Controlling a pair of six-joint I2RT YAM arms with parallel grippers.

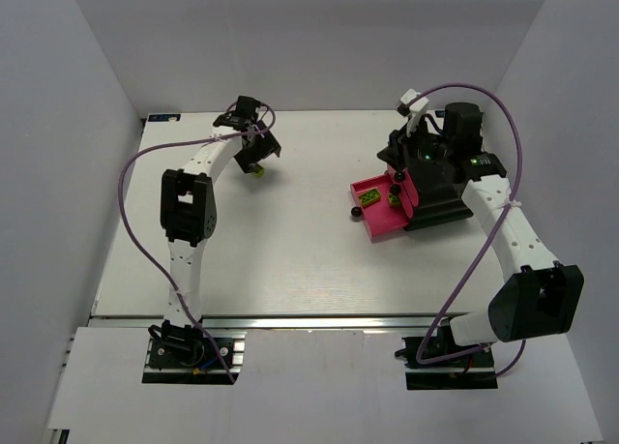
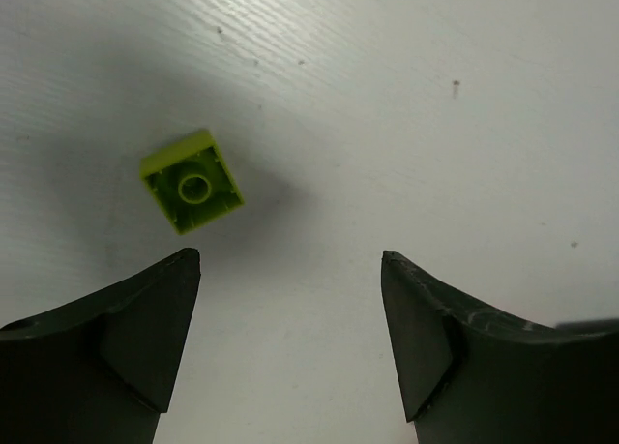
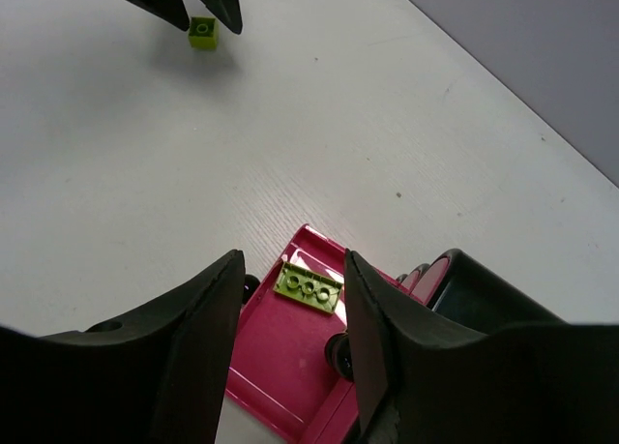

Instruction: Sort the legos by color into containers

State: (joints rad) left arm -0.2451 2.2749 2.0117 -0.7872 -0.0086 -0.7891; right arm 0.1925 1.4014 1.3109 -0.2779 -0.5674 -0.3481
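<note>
We list a white table (image 1: 290, 260), which carries everything below.

Black cabinet (image 1: 440, 210): we find it at the far right of the table, beneath the right arm.

Pink drawer (image 3: 280, 376): it is pulled out of the cabinet toward the table's middle and lies open, with a round black knob (image 1: 356, 213) at its front.

Right gripper (image 3: 290, 270): its fingers are spread with nothing between them, and it hovers over the open drawer.

Left gripper (image 2: 290, 260): its fingers are spread wide and empty. It sits low over the far left-centre of the table, well apart from the cabinet.

Oblong lime brick (image 3: 309, 287): we see it lying inside the drawer, underside up.

Square lime brick (image 2: 191, 181): it is on the bare table, underside up. It lies just ahead of the finger on the left of the wrist view, outside the gap and touching neither finger.
</note>
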